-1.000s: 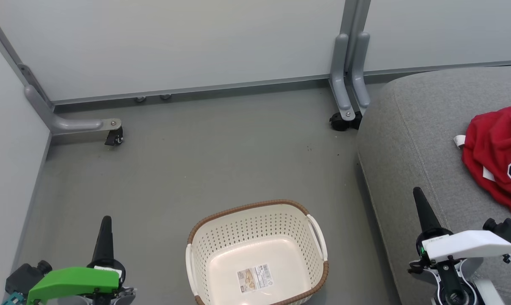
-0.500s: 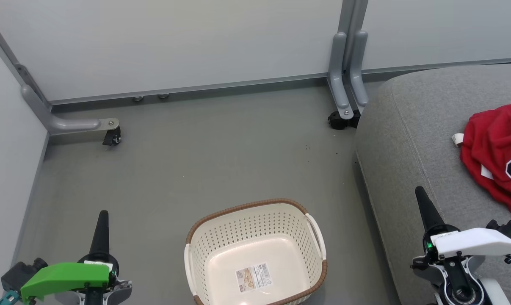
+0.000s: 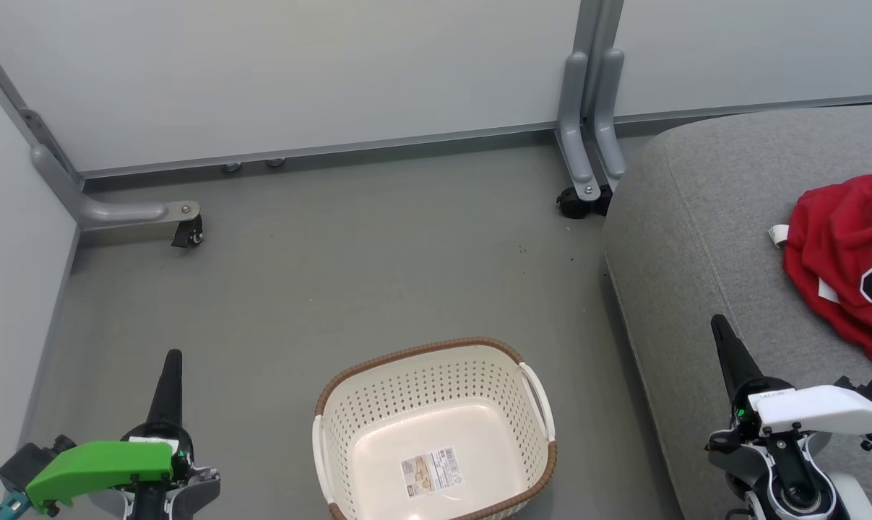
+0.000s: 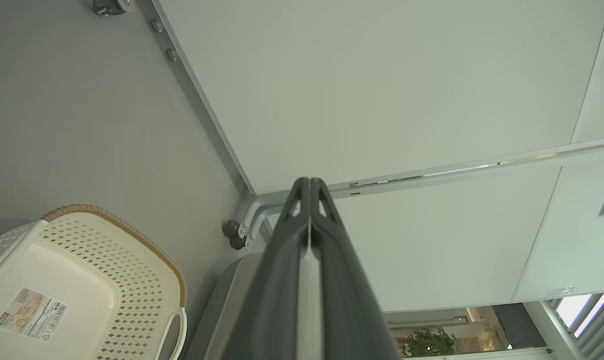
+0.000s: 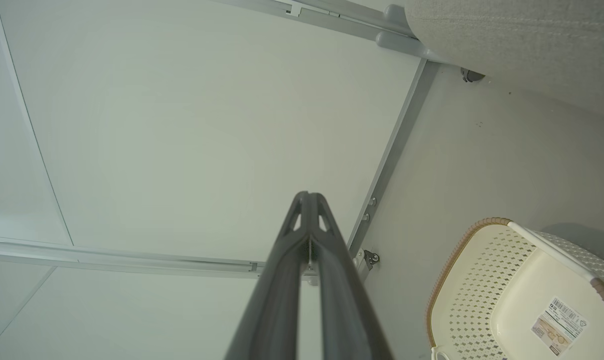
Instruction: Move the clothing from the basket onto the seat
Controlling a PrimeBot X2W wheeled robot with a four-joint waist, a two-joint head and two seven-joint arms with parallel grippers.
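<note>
Cam's shifted a touch since earlier, L gripper (image 3: 173,357) & R gripper (image 3: 717,325) both pinched shut, empty, basket (image 3: 436,379) btwn them, red clothes (image 3: 840,245) on couch (image 3: 696,238) ahead-right of R gripper.

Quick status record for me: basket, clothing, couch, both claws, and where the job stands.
basket: on the floor, holds a paper label, no clothing inside
clothing: red heap with a black-and-white emblem, lying on the couch, cut off at the head view's right edge
couch: grey, right of the basket
left claw: shut, holding nothing, left of the basket
right claw: shut, holding nothing, by the couch's edge
job: not done yet
</note>
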